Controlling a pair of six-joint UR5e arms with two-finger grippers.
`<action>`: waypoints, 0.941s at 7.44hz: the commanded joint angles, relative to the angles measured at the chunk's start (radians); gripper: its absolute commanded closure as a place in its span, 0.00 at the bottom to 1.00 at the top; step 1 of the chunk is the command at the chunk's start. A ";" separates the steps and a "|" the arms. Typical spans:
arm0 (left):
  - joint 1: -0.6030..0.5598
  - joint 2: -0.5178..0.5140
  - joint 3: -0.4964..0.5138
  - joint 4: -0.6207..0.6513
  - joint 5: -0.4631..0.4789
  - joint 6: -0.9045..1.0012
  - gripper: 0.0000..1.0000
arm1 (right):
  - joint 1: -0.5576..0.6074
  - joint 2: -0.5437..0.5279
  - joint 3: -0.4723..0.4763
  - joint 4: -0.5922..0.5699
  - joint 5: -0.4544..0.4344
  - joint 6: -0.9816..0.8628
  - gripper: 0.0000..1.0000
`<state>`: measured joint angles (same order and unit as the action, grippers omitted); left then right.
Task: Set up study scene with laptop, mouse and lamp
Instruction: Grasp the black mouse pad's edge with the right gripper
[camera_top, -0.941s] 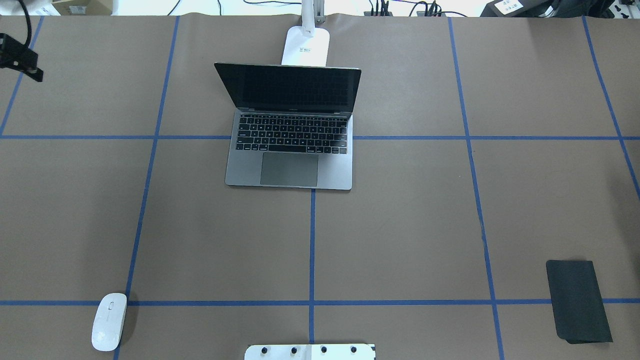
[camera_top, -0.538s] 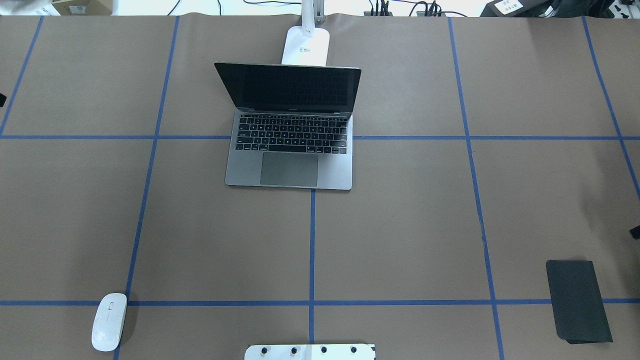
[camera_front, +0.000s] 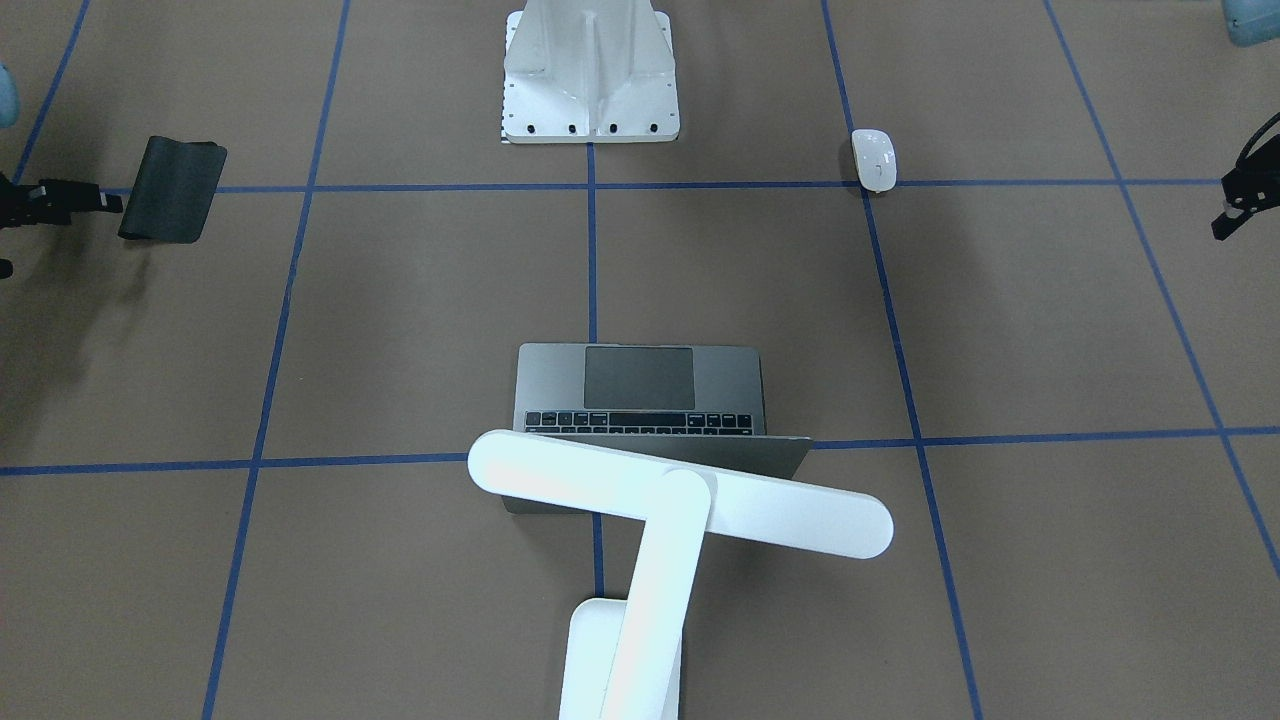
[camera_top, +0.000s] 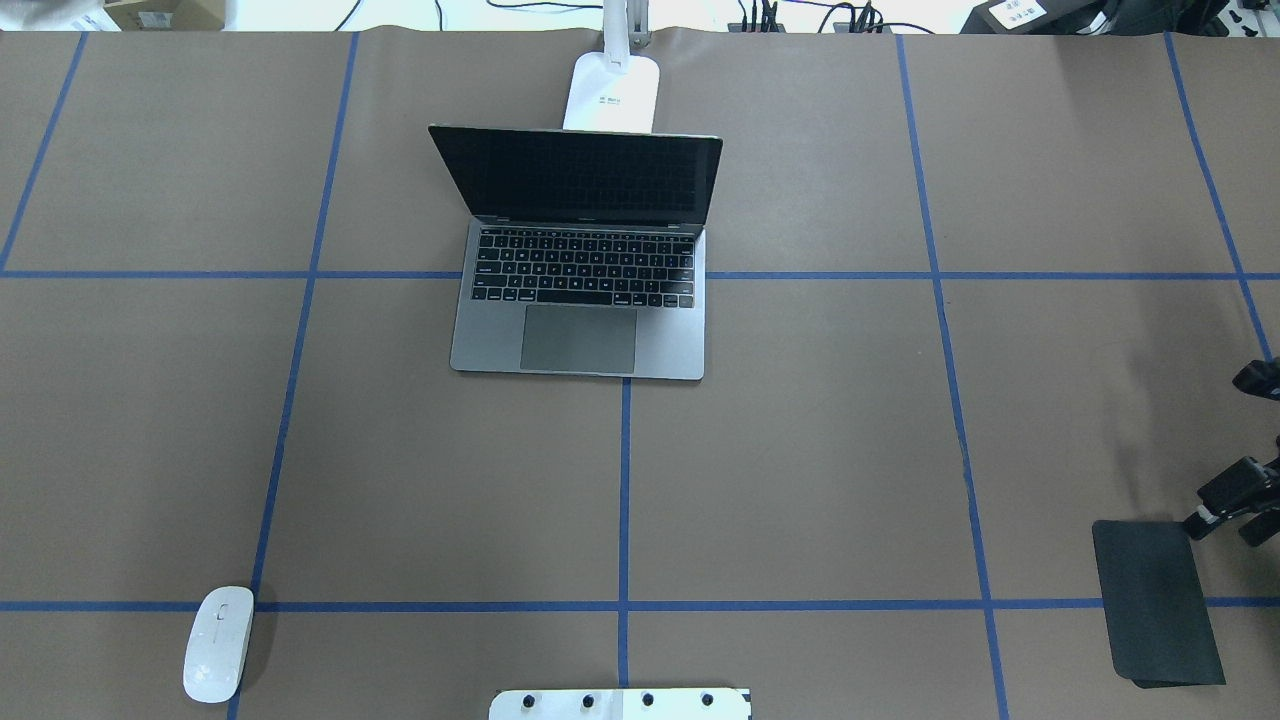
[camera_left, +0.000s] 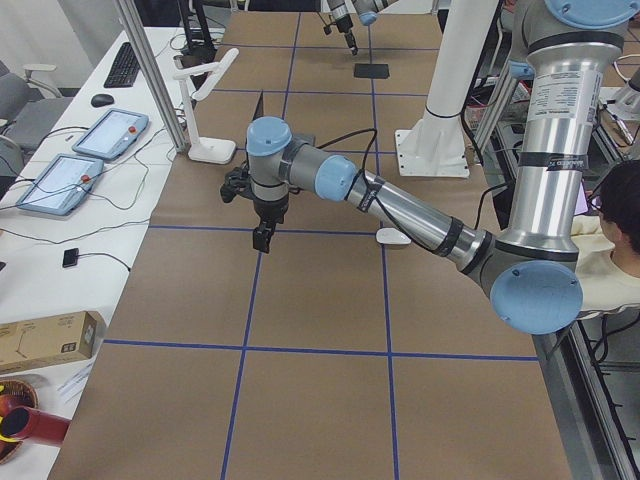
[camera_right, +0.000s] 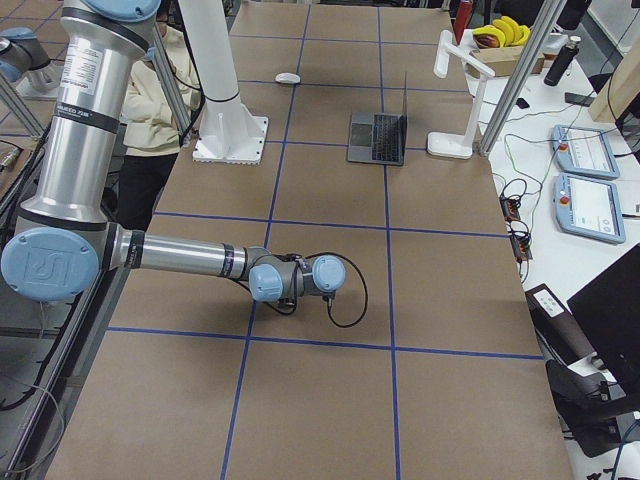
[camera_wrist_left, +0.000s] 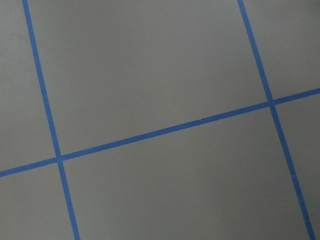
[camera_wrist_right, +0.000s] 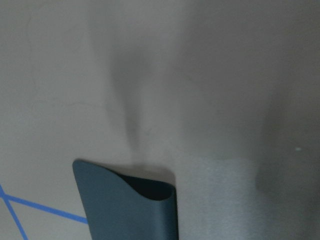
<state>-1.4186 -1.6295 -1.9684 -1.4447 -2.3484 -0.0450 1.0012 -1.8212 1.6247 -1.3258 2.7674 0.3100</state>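
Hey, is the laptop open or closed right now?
Open. The laptop has its lid raised behind the base, so the black keys and the trackpad are uncovered in the overhead view. Its screen looks dark.

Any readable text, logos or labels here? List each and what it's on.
"UR": logo on the right arm, on its blue joint cap.
Label on the lamp base: too small to read.
Key legends on the laptop: too small to read.
Print on the sticker on the left arm: blurred, unreadable.
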 joint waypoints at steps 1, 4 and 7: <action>-0.025 0.003 0.000 0.000 -0.008 0.020 0.00 | -0.103 0.000 0.009 -0.001 -0.026 0.003 0.00; -0.043 0.003 0.000 0.003 -0.020 0.020 0.00 | -0.214 -0.001 0.042 0.002 -0.069 0.145 0.00; -0.051 0.003 0.002 0.012 -0.022 0.047 0.00 | -0.220 -0.003 0.087 0.000 -0.075 0.251 1.00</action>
<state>-1.4656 -1.6260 -1.9673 -1.4346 -2.3695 -0.0042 0.7833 -1.8224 1.6984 -1.3248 2.6975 0.5301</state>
